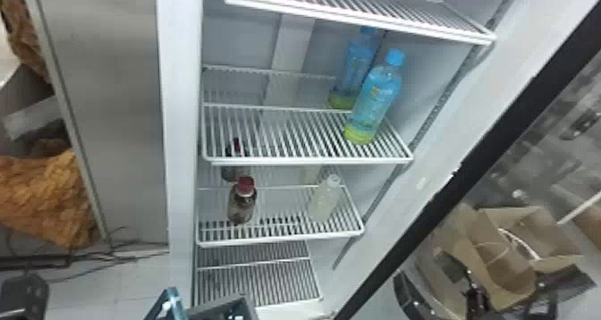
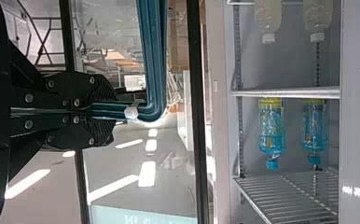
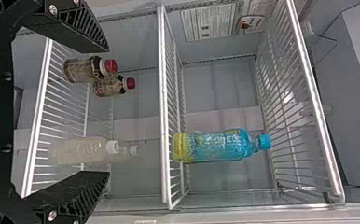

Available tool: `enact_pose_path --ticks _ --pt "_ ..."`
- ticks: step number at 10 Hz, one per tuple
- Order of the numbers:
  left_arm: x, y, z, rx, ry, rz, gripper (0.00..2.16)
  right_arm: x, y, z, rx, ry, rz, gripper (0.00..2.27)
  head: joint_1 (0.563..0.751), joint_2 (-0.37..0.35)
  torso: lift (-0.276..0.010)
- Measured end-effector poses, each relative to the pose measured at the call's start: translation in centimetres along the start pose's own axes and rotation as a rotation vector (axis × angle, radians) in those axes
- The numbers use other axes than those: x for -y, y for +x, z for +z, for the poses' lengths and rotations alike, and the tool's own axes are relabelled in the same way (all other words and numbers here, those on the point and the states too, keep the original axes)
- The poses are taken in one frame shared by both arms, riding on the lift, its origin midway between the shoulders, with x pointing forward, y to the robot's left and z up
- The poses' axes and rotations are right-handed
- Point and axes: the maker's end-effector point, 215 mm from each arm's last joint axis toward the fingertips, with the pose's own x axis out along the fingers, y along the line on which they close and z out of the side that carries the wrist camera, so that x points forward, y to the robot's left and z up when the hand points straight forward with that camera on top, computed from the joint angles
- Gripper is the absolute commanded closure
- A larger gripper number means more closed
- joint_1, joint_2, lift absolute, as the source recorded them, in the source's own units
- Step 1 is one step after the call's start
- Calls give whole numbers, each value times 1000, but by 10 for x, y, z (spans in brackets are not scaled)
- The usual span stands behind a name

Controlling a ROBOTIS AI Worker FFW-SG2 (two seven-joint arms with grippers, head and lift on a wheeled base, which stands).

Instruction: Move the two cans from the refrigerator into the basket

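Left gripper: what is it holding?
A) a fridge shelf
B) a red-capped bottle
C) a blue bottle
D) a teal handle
D: the left gripper has its fingers closed on one end of the teal handle, while the blue-capped bottle stands apart from it in the fridge.

Head view downward, wrist views sideways, shelves shared

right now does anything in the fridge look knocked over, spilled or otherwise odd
Nothing looks tipped or spilled: the blue bottle, red-capped bottle and whitish bottle stand upright on wire shelves. One oddity: the task names cans, yet the drinks I can make out there are bottles.
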Motion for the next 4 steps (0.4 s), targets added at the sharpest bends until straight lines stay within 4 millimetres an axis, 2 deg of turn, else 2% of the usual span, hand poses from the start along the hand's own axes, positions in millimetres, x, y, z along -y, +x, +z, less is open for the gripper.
enact_pose_path --ticks 4 --pt "1 0 1 2 1 -3 1197 -1 1 -2 2 10 1 110 695 -350 -35"
